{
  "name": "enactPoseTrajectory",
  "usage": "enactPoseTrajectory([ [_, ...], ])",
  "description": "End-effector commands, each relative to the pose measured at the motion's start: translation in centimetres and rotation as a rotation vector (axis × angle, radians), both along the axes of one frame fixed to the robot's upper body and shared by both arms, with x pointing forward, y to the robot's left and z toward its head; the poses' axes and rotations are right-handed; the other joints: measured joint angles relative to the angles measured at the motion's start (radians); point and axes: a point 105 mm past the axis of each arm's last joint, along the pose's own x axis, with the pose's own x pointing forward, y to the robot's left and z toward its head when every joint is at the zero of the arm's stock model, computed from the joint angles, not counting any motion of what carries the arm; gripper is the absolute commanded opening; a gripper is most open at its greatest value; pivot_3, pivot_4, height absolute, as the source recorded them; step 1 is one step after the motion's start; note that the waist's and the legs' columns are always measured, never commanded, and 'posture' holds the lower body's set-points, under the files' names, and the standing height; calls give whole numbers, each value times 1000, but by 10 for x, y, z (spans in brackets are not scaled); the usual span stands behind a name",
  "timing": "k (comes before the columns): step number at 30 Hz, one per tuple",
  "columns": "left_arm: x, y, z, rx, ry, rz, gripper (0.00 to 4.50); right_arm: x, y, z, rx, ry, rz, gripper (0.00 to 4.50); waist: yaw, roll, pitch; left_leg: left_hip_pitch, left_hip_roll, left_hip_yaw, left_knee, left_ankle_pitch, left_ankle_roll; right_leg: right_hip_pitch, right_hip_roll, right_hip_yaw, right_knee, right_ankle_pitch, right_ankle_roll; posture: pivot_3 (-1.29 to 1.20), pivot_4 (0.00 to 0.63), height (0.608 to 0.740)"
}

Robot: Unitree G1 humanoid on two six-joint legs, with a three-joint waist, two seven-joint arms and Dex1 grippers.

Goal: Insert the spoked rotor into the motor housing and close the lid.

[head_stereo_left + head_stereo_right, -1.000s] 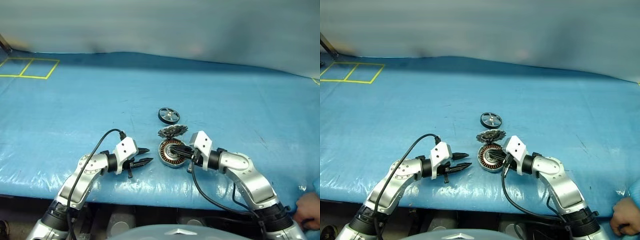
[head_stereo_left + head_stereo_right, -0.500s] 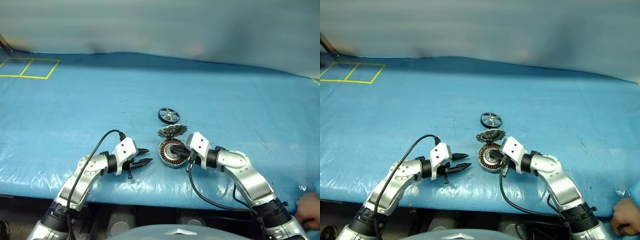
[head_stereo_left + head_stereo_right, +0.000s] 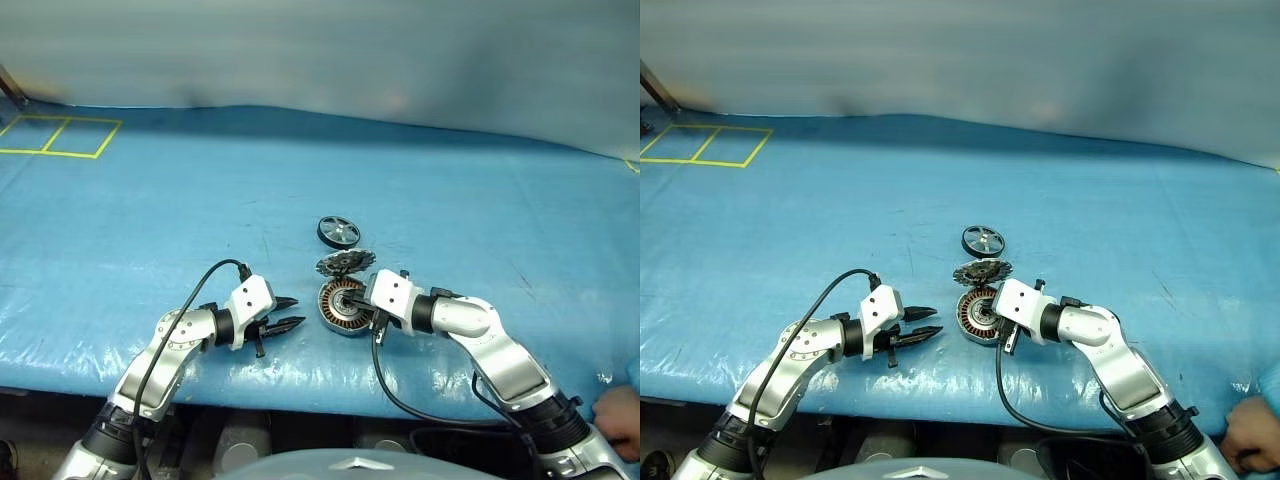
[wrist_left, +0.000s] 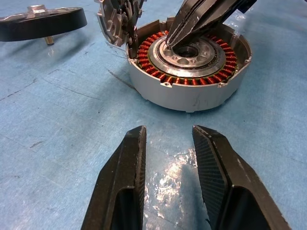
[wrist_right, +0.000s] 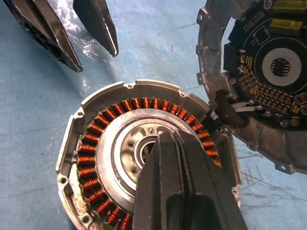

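A wide blue plastic sheet (image 3: 150, 200) covers the table, with a yellow taped rectangle (image 3: 58, 136) at the far left corner, about ten o'clock from the parts, and a person's hand (image 3: 622, 418) at the near right edge. The three parts sit close together in a line near the middle front. The motor housing (image 3: 343, 306) — a shallow round silver metal cup — lies open-side up on the sheet, holding a ring of copper-coloured windings (image 4: 158, 40) around a silver hub (image 5: 125, 151). The lid (image 3: 345, 263), a grey metal disc with a rough toothed rim and a dark circuit face, stands tilted against the housing's far edge at twelve o'clock, joined to it by white wires (image 5: 240, 106). The spoked rotor (image 3: 338, 231), a small wheel with thick black rim and shiny silver spokes, lies flat just beyond the lid, apart from the cup and not in it. The right gripper (image 5: 169, 139) reaches in from three o'clock, its two black fingers pressed together with the tips over the hub, beside its centre hole — so it stands over the cup's opening. The left gripper (image 4: 168, 136) hovers near the housing at nine o'clock, fingers parted and empty, not touching the cup.
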Motion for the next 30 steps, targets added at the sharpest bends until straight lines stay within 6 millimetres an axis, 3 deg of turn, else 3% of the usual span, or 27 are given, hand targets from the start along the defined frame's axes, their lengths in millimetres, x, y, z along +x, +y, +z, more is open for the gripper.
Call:
enactPoseTrajectory([
  [1, 3, 3, 6, -9, -36, 12, 1602, -1, -2, 8, 85, 29, -24, 34, 0, 0, 0, 0, 0, 0, 0, 0, 0, 0, 0, 0, 0, 0, 0, 0, 150, 740],
  [4, 4, 5, 7, -13, -40, 22, 1602, 2, -9, 18, 117, 9, -60, 34, -1, 1, 1, -1, 0, 0, 0, 0, 0, -1, 0, 0, 0, 0, 0, 0, 150, 740],
  [10, 6, 7, 7, -11, -42, 32, 1602, 6, -46, 20, -109, -49, -121, 34, 3, 1, 1, -2, 0, 0, 0, 0, 0, -3, 0, 0, 0, 0, 0, 0, 150, 740],
  [13, 7, 7, 6, -13, -42, 37, 1602, 24, -80, 19, -390, -123, -233, 34, 5, 1, 1, -3, 0, 0, 0, 0, 0, -3, 0, 0, 0, 0, 0, 0, 150, 740],
  [15, 7, 6, 6, -14, -43, 39, 1602, 32, -93, 20, -508, -164, -269, 197, 6, 1, 1, -4, 0, 1, 1, 0, 0, -4, 0, 0, 0, 0, 0, 0, 150, 740],
  [17, 7, 5, 5, -16, -43, 43, 1602, 43, -88, 31, -508, -218, -281, 604, 3, 1, 1, -4, 0, 1, 0, 0, 0, -5, 0, 0, 0, 0, 0, 0, 150, 740],
  [24, 6, 9, 3, -21, -45, 74, 1602, 70, -63, 44, -401, -261, -234, 2890, -3, 1, 2, -7, 0, 1, -2, 0, 0, -7, 0, 0, -1, 0, 0, 0, 150, 740],
  [27, 6, 9, 1, -18, -44, 77, 1602, 89, -43, 50, -288, -237, -187, 2890, -7, 2, 2, -6, 0, 1, -2, 0, 0, -7, 0, 0, 0, 0, 0, 0, 150, 740],
  [30, 8, 9, 1, -19, -48, 81, 1602, 116, -36, 58, -303, -263, -184, 2890, -13, 3, 3, -5, 0, 1, -1, 1, 1, -7, 0, 1, 1, 1, 0, 0, 150, 740],
])
